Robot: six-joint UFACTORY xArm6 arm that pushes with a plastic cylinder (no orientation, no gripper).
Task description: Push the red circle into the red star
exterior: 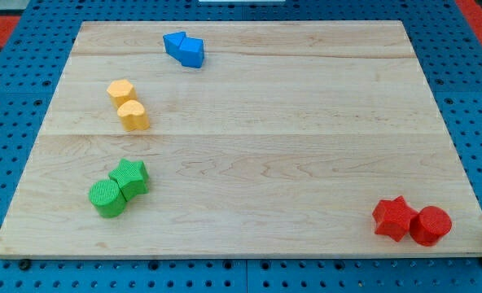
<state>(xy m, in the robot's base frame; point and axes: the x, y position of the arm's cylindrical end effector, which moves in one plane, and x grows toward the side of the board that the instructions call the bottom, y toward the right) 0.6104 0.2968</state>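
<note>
The red circle (431, 225) stands at the view's bottom right corner of the wooden board (257, 146), close to the board's bottom and right edges. The red star (395, 217) sits just to its left, and the two touch. Only a sliver of my tip shows in the camera view, at the right edge near the board's bottom right corner.
A green circle (107, 198) and a green star (130, 177) touch at the bottom left. Two yellow blocks (128, 104) sit together at the left. Two blue blocks (184, 49) sit together near the top edge. A blue pegboard surrounds the board.
</note>
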